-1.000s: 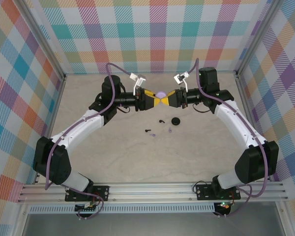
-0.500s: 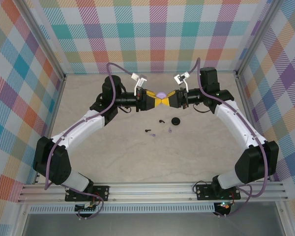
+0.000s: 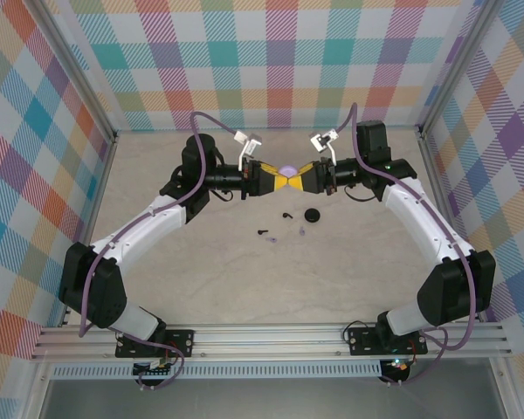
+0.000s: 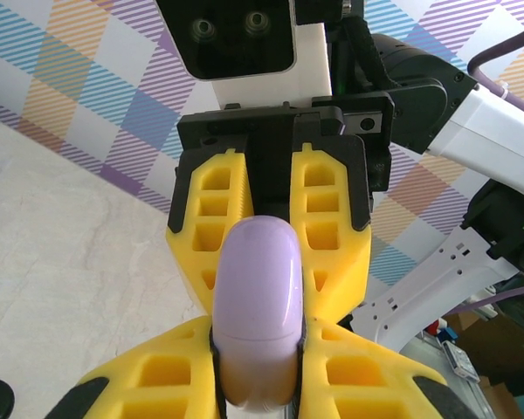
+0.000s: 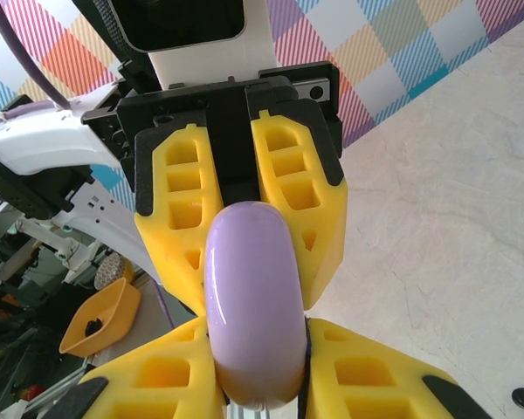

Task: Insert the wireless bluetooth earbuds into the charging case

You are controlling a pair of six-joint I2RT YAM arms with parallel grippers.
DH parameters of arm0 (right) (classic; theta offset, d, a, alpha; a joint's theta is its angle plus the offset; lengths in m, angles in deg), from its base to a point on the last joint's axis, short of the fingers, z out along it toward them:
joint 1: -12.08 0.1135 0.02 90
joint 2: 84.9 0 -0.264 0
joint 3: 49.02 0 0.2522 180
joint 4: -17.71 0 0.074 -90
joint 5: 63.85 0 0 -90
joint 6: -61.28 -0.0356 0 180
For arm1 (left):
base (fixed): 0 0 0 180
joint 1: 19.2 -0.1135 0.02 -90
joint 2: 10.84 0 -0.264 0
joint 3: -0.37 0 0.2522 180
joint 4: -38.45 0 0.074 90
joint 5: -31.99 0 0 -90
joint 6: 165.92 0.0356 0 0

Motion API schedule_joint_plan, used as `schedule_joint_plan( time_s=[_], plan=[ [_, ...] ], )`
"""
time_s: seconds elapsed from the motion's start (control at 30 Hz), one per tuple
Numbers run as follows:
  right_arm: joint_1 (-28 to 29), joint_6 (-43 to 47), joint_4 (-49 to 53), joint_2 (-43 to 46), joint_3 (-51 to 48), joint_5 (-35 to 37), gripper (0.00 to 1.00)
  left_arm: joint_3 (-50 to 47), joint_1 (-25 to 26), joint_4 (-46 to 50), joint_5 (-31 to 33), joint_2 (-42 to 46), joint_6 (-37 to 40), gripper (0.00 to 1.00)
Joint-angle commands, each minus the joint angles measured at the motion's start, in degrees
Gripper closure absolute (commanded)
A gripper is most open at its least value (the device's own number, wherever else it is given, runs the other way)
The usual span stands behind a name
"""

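At upper centre, overhead: lavender case now clamped by left gripper, jaws drawn in since a second ago; also gripped, unchanged, by right gripper.

A pale, marble-veined tabletop spreads across the top view. Pastel checked walls enclose it at 9, 12 and 3 o'clock. Aluminium rails run along the edge at 6 o'clock. In the right wrist view, an orange bowl sits at 8 o'clock.
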Motion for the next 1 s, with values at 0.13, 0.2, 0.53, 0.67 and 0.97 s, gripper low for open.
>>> schedule_joint_plan(
  time_s=[0.13, 0.2, 0.53, 0.67, 0.97],
  plan=[
    [0.6, 2.0, 2.6, 0.6, 1.5, 2.7, 0.66, 1.1, 1.2, 1.7, 2.3, 0.2, 2.9, 0.92],
    [0.5, 2.1, 3.1, 1.0, 1.5, 4.0, 0.61, 1.1, 1.1, 2.4, 3.3, 0.3, 3.4, 0.92],
    [-0.2, 2.1, 3.3, 2.8, 1.3, 6.8, 0.58, 0.3, -0.2, 3.8, 5.2, 1.7, 3.9, 0.92],
    [-0.4, 1.8, 3.2, 3.2, 1.3, 7.7, 0.58, 0.0, -0.3, 4.2, 5.2, 1.9, 4.2, 0.91],
    [-0.4, 2.0, 3.7, 2.8, 1.9, 5.5, 0.69, 0.1, -0.2, 3.6, 3.8, 2.1, 3.7, 0.91]
  ],
)
